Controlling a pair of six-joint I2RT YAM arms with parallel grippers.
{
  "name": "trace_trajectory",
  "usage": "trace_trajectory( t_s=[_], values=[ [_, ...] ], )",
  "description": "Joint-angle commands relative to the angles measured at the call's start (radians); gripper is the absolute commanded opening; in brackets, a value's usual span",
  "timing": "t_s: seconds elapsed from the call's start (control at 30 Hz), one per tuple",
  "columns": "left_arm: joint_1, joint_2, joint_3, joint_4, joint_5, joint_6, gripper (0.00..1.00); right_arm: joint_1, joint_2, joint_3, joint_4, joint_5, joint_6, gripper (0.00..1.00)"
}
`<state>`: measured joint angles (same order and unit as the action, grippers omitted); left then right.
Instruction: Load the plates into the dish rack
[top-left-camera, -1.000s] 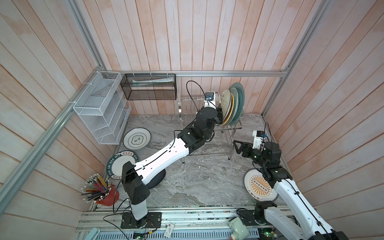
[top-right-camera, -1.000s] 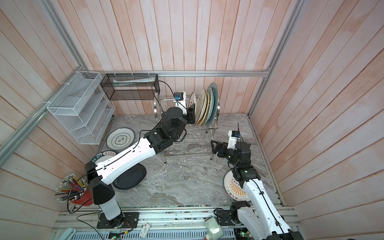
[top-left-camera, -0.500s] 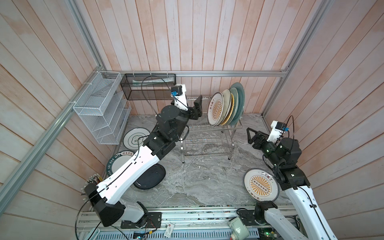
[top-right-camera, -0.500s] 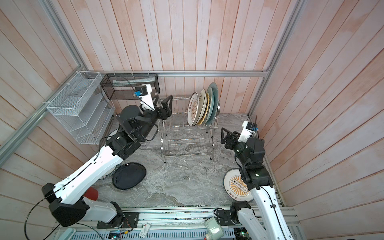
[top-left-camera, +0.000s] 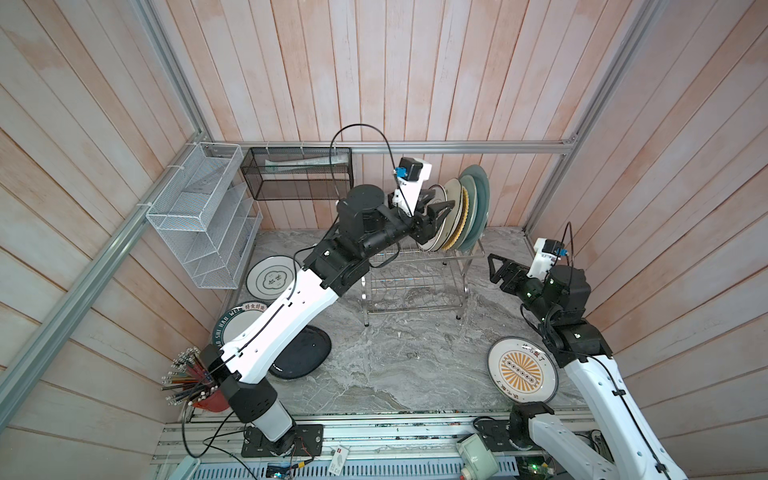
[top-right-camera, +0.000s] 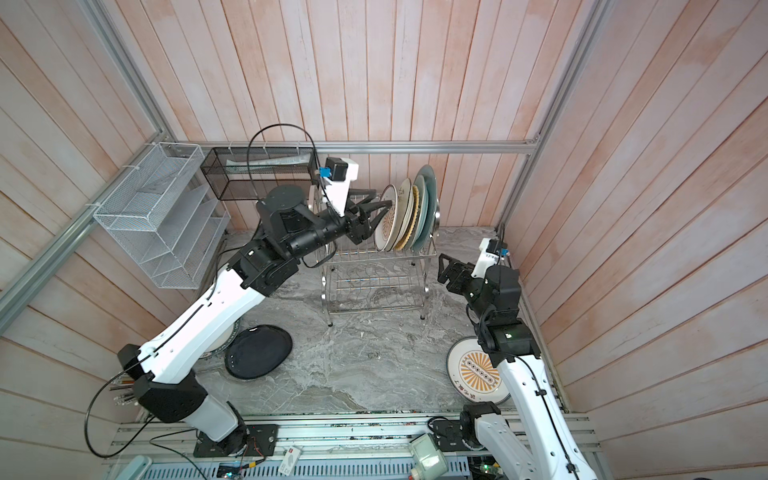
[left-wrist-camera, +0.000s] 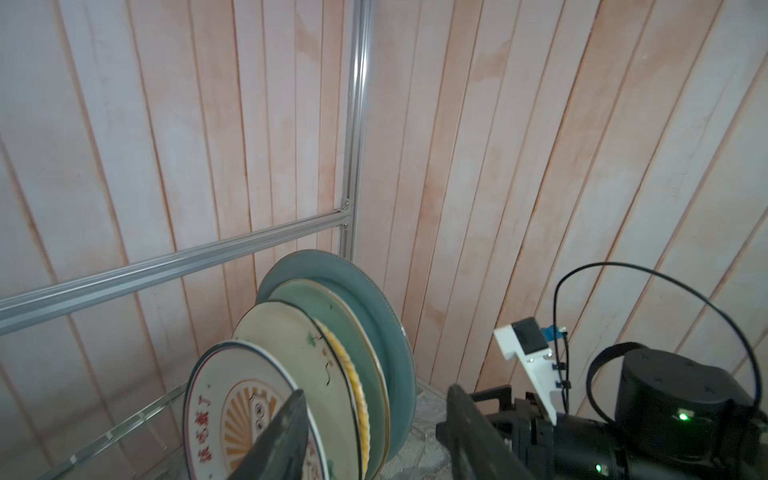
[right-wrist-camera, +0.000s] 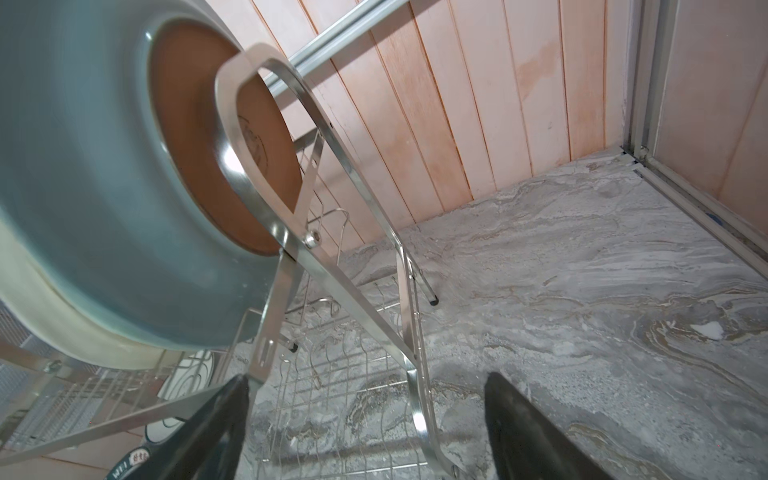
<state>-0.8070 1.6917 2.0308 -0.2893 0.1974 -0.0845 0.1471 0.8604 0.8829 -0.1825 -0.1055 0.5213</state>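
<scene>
Left gripper (top-right-camera: 383, 198) part-open, tips at racked sunburst plate (top-right-camera: 384, 228). Right gripper (top-left-camera: 492, 269) wide, empty. Flat sunburst plate (top-left-camera: 521, 370) lower right of frame, nearest right gripper: we judge its pick.

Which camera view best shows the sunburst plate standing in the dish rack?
The left wrist view: the racked sunburst plate faces it, orange rays and red lettering plain. Both top views show it obliquely, partly behind the left gripper. The right wrist view does not show it.
</scene>
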Motion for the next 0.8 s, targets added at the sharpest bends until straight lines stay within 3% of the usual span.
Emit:
trace_trajectory(
  t_s=[0.0,0.17,0.23,0.77],
  values=[
    [-0.028,0.12,0.186,-0.188,0.038,0.038,0.53,0.001,-0.012,-0.017,-0.006,-0.029,-0.023,0.91],
    [-0.035,0.341,0.548,-0.384,-0.004,0.015,0.48,0.001,-0.029,-0.052,0.004,-0.078,-0.014,0.91],
    [-0.036,0.388,0.615,-0.407,-0.038,-0.021,0.47,0.0,-0.037,-0.065,0.006,-0.093,-0.01,0.91],
    [-0.044,0.418,0.546,-0.369,-0.138,-0.046,0.44,-0.001,-0.061,-0.108,0.02,-0.161,-0.001,0.91]
  ],
)
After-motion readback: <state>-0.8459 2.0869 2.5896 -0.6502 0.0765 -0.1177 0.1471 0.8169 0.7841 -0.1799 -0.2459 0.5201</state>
